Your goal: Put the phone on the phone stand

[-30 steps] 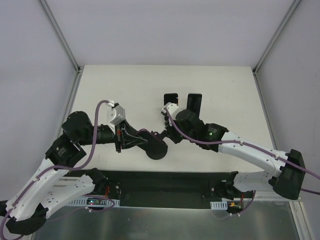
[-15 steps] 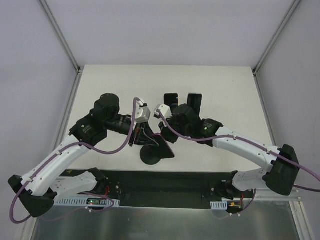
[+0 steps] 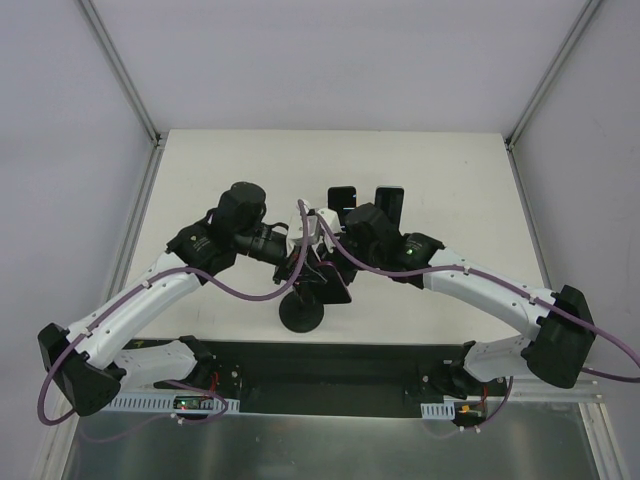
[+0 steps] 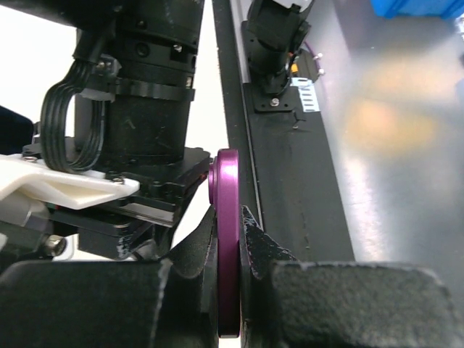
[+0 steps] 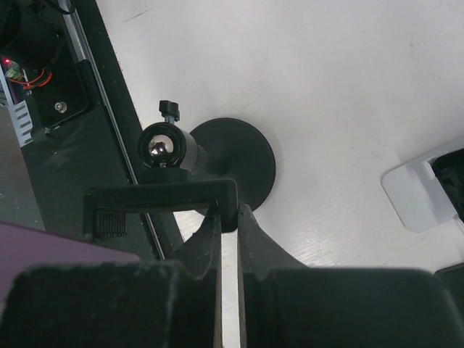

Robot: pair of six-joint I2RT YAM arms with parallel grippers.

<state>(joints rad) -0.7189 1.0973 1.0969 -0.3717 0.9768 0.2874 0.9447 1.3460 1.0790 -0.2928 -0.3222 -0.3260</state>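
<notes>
My left gripper [image 3: 308, 266] is shut on the purple phone [image 4: 228, 239], which shows edge-on between the fingers in the left wrist view; the gripper's own point there is [image 4: 228, 272]. The black phone stand has a round base [image 3: 302, 315] near the table's front edge. In the right wrist view I see its base [image 5: 239, 161], ball joint [image 5: 161, 147] and clamp bracket [image 5: 161, 199]. My right gripper [image 5: 228, 217] is shut on the end of that bracket; it sits at the centre in the top view [image 3: 337, 272]. A corner of the phone [image 5: 51, 250] lies just left of the bracket.
Two black upright pieces [image 3: 342, 197] [image 3: 390, 205] stand behind the grippers on the white table [image 3: 450, 180]. A white block [image 5: 420, 192] shows at the right. A black rail [image 3: 330, 365] runs along the table's near edge. The two arms are close together.
My left arm has swung right and forward with the phone, up against the stand. My right gripper has shifted slightly left, holding the stand's bracket.
</notes>
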